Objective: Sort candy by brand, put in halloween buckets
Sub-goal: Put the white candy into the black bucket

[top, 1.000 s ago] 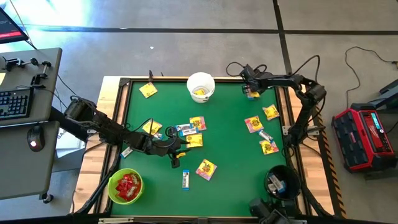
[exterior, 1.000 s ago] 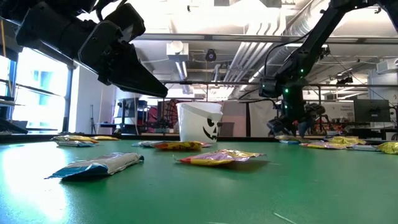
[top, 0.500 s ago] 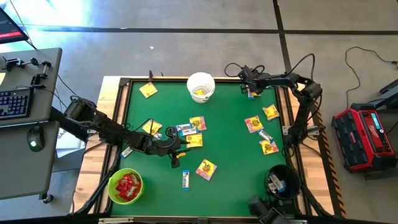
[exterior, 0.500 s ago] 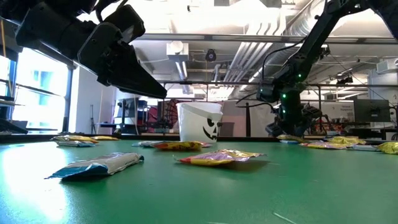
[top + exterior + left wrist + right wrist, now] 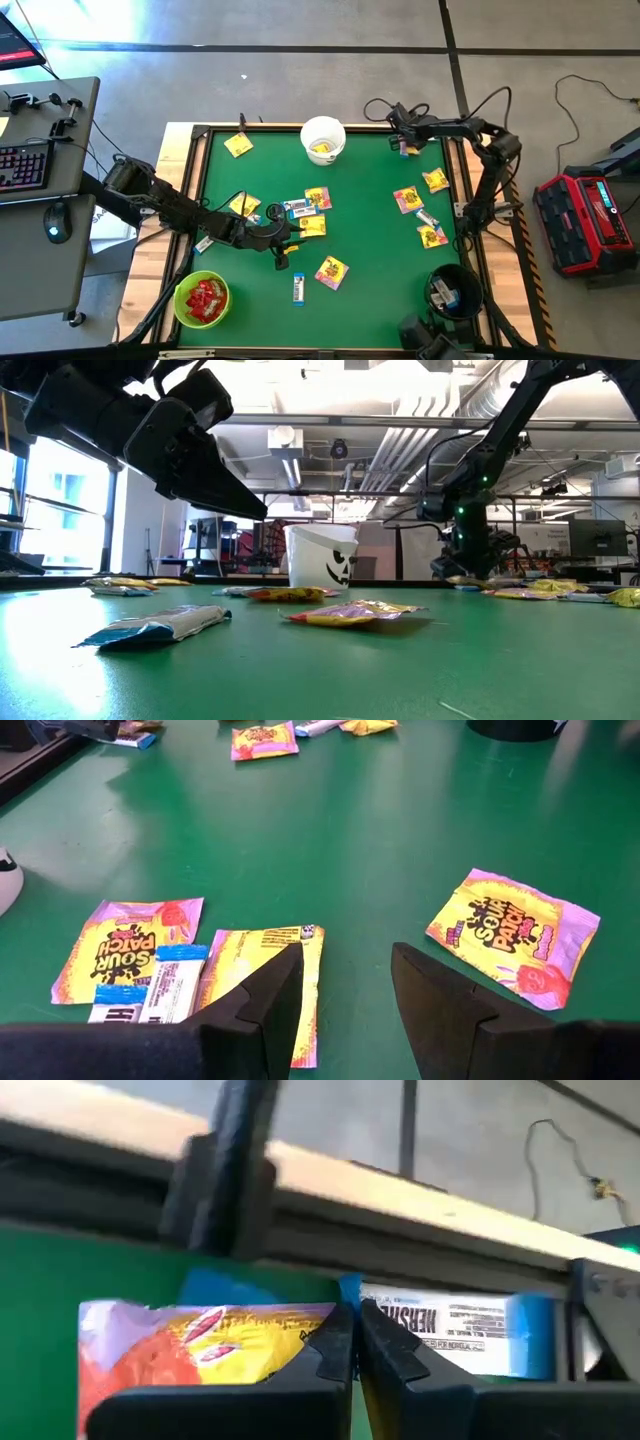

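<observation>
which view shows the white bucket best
The high view: it looks straight down into the white bucket at the table's far edge and shows yellow candy inside. The low view shows only its side with a jack-o'-lantern face. The left wrist view catches a white sliver at the picture's edge, probably it; the right wrist view shows none.

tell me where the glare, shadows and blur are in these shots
High view: bright glare streaks the floor above the table. Low view: the left arm is a dark silhouette against lit windows, and the nearest white-and-blue bar is soft. Left wrist view: the right arm casts a shadow on the felt, and the far candy is blurred. Right wrist view: the yellow packet is slightly soft.
</observation>
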You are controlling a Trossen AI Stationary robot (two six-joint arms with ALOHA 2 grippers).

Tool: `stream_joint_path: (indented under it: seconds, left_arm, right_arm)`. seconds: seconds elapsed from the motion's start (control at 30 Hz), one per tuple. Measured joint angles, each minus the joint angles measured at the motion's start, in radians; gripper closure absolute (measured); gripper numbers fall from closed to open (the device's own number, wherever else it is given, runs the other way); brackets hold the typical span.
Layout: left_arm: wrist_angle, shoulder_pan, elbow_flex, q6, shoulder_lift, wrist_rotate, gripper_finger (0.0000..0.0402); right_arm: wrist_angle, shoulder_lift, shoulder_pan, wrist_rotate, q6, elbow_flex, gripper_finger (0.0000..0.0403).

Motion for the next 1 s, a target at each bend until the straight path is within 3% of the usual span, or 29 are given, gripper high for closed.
stream_joint_path:
  seconds: [0.17, 0.67, 1.0]
  left_arm:
    - [-0.002, 0.000, 0.000, 0.000, 0.000, 0.000, 0.0255]
    - [-0.004, 0.000, 0.000, 0.006, 0.000, 0.000, 0.0255]
    - [-0.003, 0.000, 0.000, 0.006, 0.000, 0.000, 0.0255]
  right_arm:
    - [-0.073, -0.049, 0.021, -0.068, -0.007, -0.006, 0.0403]
    - [-0.152, -0.164, 0.090, -0.112, -0.041, -0.004, 0.0402]
    - [-0.210, -0.116, 0.043, -0.073, 0.038, -0.003, 0.0351]
